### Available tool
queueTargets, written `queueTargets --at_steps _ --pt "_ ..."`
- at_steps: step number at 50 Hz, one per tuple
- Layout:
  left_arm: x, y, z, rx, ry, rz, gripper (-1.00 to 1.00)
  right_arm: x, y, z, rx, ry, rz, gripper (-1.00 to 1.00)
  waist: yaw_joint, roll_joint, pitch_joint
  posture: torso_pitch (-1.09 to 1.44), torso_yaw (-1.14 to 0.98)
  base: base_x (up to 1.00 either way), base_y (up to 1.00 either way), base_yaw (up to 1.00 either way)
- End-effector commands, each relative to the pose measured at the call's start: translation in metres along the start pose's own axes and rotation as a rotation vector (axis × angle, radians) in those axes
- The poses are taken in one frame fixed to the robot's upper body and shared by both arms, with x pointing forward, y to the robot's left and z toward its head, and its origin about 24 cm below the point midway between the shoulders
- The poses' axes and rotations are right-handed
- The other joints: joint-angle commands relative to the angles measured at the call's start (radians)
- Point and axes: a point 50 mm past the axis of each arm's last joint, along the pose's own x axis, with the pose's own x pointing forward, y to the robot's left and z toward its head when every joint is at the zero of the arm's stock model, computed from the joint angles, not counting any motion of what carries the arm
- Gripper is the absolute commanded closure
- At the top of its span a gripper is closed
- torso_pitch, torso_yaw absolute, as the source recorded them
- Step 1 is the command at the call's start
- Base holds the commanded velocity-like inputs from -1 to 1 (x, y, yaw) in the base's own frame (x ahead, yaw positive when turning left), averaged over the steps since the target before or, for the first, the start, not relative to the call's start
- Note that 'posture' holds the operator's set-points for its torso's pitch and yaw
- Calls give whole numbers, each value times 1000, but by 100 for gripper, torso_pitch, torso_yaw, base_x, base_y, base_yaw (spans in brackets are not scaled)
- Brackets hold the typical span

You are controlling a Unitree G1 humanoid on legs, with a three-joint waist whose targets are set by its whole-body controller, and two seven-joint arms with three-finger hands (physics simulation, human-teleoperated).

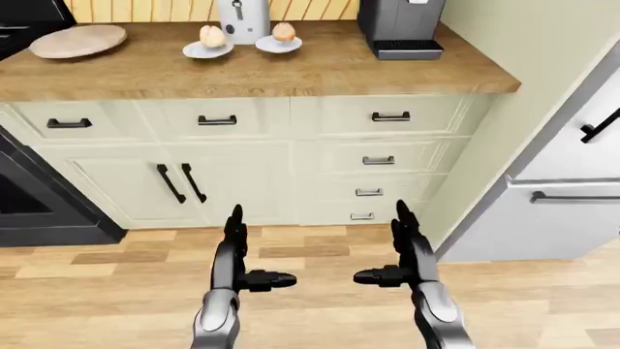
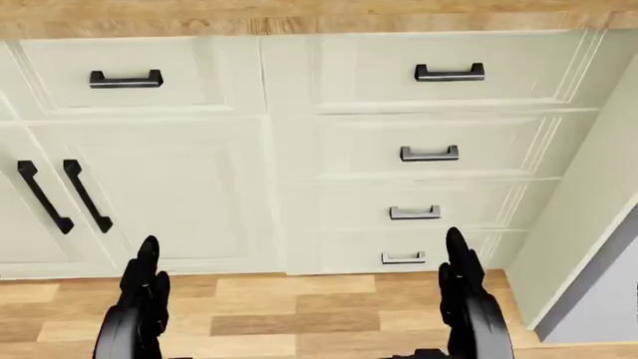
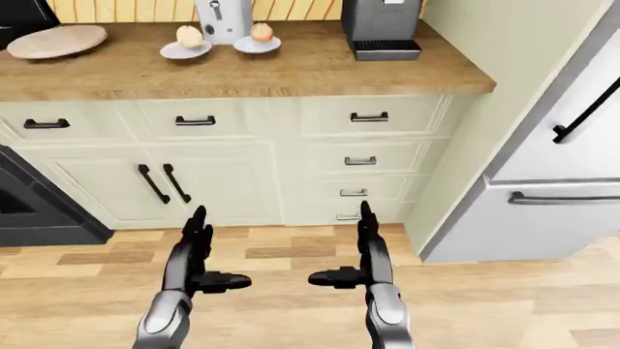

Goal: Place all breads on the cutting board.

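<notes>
Two bread rolls sit on small plates on the wooden counter at the top of the left-eye view: a pale roll (image 1: pixel 212 35) and a browner roll (image 1: pixel 283 31). A round wooden cutting board (image 1: pixel 78 41) lies on the counter to their left. My left hand (image 1: pixel 247 258) and right hand (image 1: pixel 389 254) are both open and empty, held low over the floor, far below the counter and apart from the breads.
A white appliance (image 1: pixel 243 19) stands between the two plates. A dark coffee machine (image 1: pixel 400 27) stands at the counter's right end. Cream drawers and doors (image 1: pixel 291 160) fill the cabinet face. A black oven (image 1: pixel 29 196) is at left, a steel fridge (image 1: pixel 572 189) at right.
</notes>
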Motion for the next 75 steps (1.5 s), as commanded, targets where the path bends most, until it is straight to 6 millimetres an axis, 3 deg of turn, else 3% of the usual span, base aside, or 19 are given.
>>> queueTargets --at_steps 1,3,5,8,19,24,40,42,44,49,59,61,63,64,67,69,70,72,75 --pt "4 -1 32 -3 -170 -9 -100 3 1 33 -6 -173 10 -100 -2 -8 -1 0 0 0 0 0" --pt "3 -2 31 -3 -170 -11 -100 2 1 35 -5 -178 9 -100 7 -1 -62 0 0 0 0 0" --pt "4 -2 31 -2 -171 -12 -100 3 1 34 -7 -181 11 -100 6 -6 -16 0 0 0 0 0" --pt "4 -2 31 -1 -171 -10 -100 3 2 33 -10 -181 10 -100 7 -7 -75 0 0 0 0 0" --pt "3 2 53 0 -193 -8 -100 3 2 58 -22 -210 18 -100 8 -4 -86 0 0 0 0 0" --pt "-2 5 97 17 -243 -9 -100 3 2 90 -33 -249 24 -100 8 -3 -96 0 0 0 0 0" --pt "-17 0 164 58 -325 -25 -100 -12 10 157 -36 -333 53 -100 8 4 -100 0 0 2 0 0" --pt "-17 1 170 58 -330 -26 -100 -13 11 164 -37 -342 59 -100 8 6 -46 0 0 34 0 0" --pt "-19 2 178 59 -339 -26 -100 -14 12 168 -37 -349 65 -100 8 -1 -24 0 0 51 0 0" --pt "-23 4 189 62 -357 -25 -100 -17 15 181 -37 -369 86 -100 5 -57 -20 0 0 58 0 0" --pt "-29 10 195 61 -375 -10 -100 -22 22 190 -36 -388 127 -100 -8 16 -37 0 0 60 0 0" --pt "-31 10 196 64 -377 -9 -100 -23 23 191 -28 -393 130 -100 -18 54 -43 0 0 61 0 0" --pt "-34 11 197 65 -383 -7 -100 -25 23 191 -20 -395 142 -100 -9 130 -70 0 0 61 0 0" --pt "-35 12 197 64 -383 -6 -100 -26 24 192 -14 -399 152 -100 -3 74 -37 0 0 61 0 0" --pt "-36 13 196 67 -383 -1 -100 -29 27 192 -6 -411 177 -100 2 87 -42 0 0 51 0 0" --pt "-36 12 196 70 -383 -2 -100 -29 27 192 5 -414 183 -100 5 77 -76 0 0 0 35 0" --pt "-36 12 196 70 -383 -3 -100 -29 27 193 9 -415 186 -100 35 22 -75 0 0 0 0 82" --pt "-36 13 195 69 -382 -1 -100 -29 26 193 14 -416 183 -100 14 17 -53 0 0 0 0 87" --pt "-36 12 196 70 -383 -1 -100 -30 26 194 13 -424 182 -100 12 -66 -66 0 0 0 0 87"
